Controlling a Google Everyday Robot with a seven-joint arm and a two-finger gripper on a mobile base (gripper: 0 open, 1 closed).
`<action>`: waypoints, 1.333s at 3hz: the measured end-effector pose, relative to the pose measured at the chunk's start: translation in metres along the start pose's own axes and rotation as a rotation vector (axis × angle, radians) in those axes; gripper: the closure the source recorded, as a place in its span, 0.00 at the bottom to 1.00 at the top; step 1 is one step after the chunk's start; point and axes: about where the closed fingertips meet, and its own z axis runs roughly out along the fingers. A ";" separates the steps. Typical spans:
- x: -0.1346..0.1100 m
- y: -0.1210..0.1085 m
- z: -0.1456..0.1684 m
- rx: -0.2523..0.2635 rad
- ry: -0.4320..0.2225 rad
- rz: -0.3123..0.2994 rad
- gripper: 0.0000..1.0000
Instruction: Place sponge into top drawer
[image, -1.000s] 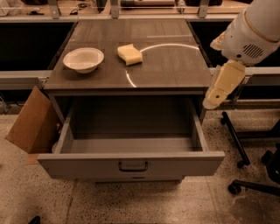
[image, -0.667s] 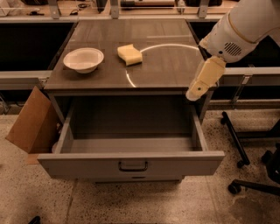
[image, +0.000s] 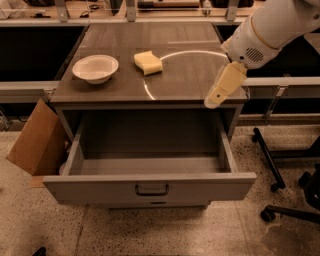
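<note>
The sponge (image: 148, 62) lies flat on the counter (image: 195, 82), a little in front and a little left of its middle. It is free on all sides. The white bowl (image: 95, 68) sits further toward the counter's left edge, near the sponge but not touching it.

We judge the sponge to be light, soft foam. It should give under pressure and spring back, it will not break, and its surface should offer plenty of grip. A firm squeeze will deform it, so we would take it across its narrower width, low on the two long side faces, and close only until it is snug. Because it weighs so little, a push from one side would likely slide it across the smooth counter. We would therefore come down from above, centred over it, and not sweep in sideways.

The hand (image: 212, 101) hangs at the counter's front right corner, angled down and toward the counter's front edge, well apart from the sponge. We see nothing in it, and it does not appear to rest on anything. From this angle it reads as one pale shape, so we cannot tell how far open it is.

The top drawer (image: 100, 189) stands pulled out below the counter's front edge, ready to receive the sponge. A cardboard box (image: 35, 145) leans on the floor at the counter's left side.

We take the task to be at its start, with the reach to the sponge not yet made.
</note>
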 end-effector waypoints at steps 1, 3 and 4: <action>-0.011 -0.025 0.025 0.016 -0.059 0.015 0.00; -0.042 -0.079 0.084 0.016 -0.217 0.131 0.00; -0.049 -0.088 0.098 0.027 -0.240 0.138 0.00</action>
